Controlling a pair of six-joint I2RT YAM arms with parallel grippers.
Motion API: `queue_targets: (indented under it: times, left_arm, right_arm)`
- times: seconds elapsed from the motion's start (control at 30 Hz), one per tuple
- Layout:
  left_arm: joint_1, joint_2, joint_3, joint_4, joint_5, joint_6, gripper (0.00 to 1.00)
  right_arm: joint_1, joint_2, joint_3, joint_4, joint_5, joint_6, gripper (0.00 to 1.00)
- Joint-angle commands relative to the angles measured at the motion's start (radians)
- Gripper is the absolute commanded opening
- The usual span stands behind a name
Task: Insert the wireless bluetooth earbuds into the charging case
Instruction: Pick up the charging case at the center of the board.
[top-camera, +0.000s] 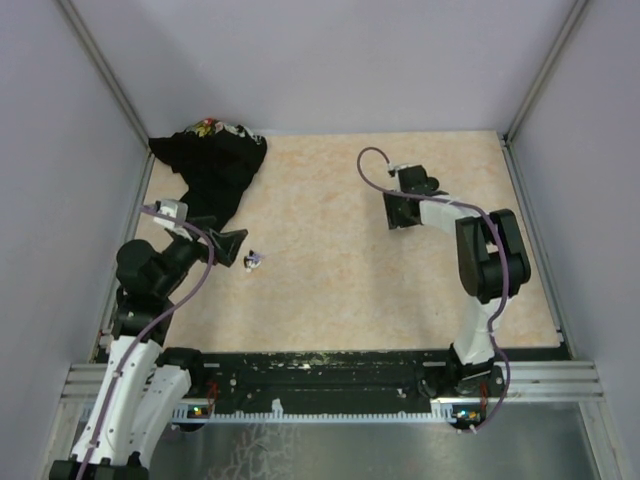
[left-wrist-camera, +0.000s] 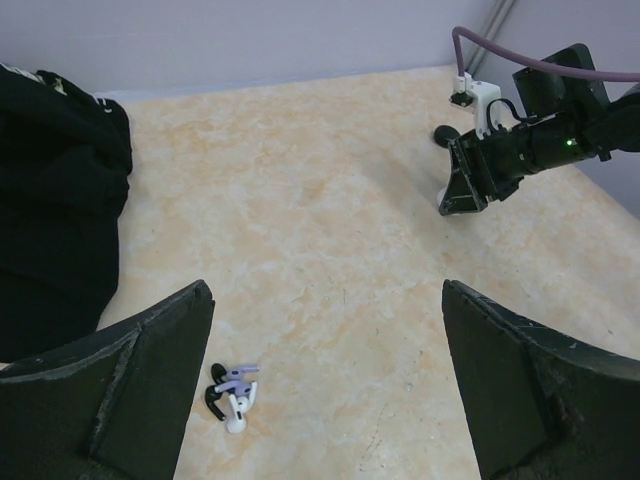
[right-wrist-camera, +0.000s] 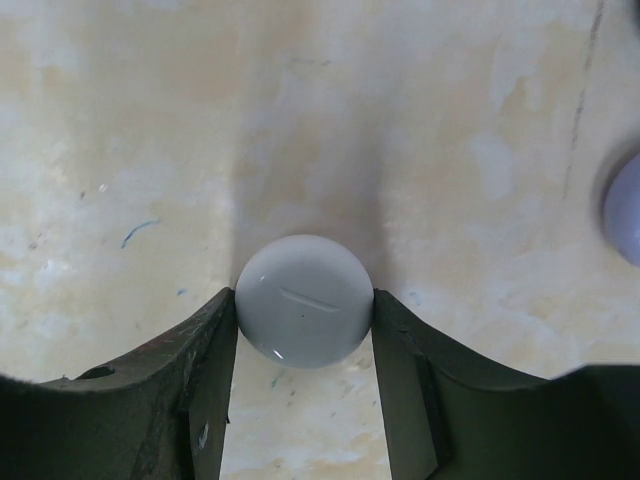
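Tiny lavender, white and dark plastic earbuds (left-wrist-camera: 232, 395): likely light, slick, roll-prone; pinch across bud body. Left fingers (left-wrist-camera: 120, 390) wide; right fingers (right-wrist-camera: 190, 400) clamp glossy round white case (right-wrist-camera: 303, 300).

No text, label, brand or number can be read in any view; the coloured patch (top-camera: 207, 127) on the black cloth (top-camera: 212, 178) is too small to decipher.

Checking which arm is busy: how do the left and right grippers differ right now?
The left gripper stands wide open with nothing between its fingers; the right gripper has its fingers against both sides of a round white disc. The left hangs by the earbuds, the right far from them. Both are the same dark two-finger kind.
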Motion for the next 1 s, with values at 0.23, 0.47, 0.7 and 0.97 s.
queue_targets:
  times: [0.23,0.47,0.7,0.97]
  left_arm:
    - [0.002,0.114,0.051,0.008,0.091,-0.202,1.00]
    - [0.002,0.206,0.089,-0.001,0.186,-0.245,1.00]
    - [-0.002,0.308,0.101,0.053,0.340,-0.311,0.99]
    - [-0.082,0.381,0.114,0.081,0.362,-0.352,0.95]
  right_arm:
    - [0.198,-0.266,-0.144,0.066,-0.001,-0.002,0.42]
    - [0.365,-0.398,-0.190,0.127,0.017,-0.065,0.41]
    - [0.521,-0.494,-0.211,0.222,0.004,-0.140,0.41]
    - [0.638,-0.579,-0.259,0.335,-0.034,-0.229,0.41]
